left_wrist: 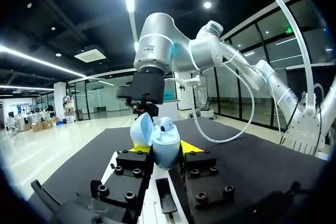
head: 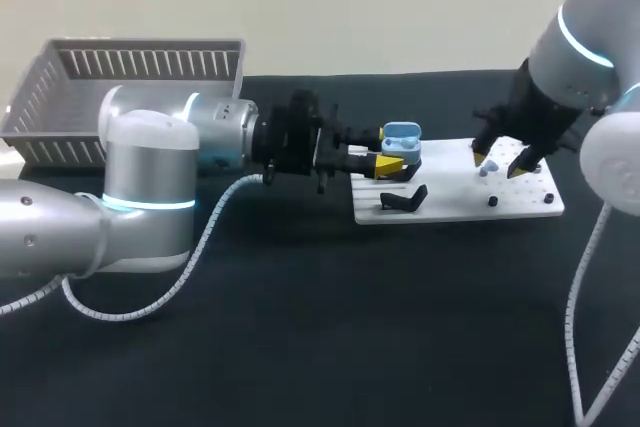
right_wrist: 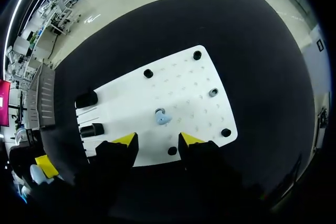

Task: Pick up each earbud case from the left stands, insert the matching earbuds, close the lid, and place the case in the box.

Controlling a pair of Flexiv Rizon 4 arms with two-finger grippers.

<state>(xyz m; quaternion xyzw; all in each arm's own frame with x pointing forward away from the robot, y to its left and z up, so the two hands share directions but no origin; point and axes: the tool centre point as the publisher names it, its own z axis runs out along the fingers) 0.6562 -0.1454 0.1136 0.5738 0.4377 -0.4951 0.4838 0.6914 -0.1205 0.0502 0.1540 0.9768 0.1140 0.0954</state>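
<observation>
A light blue earbud case with its lid open is held over the left end of the white board; my left gripper is shut on it. In the left wrist view the case sits upright between the yellow tips of the left gripper, one earbud showing inside. A small light blue earbud lies on the board, just ahead of my right gripper. That right gripper hangs above the earbud, open with nothing between its fingers.
A grey slatted basket stands at the back left. An empty black stand sits on the board's left part, below the held case. Several black pegs dot the board around the earbud.
</observation>
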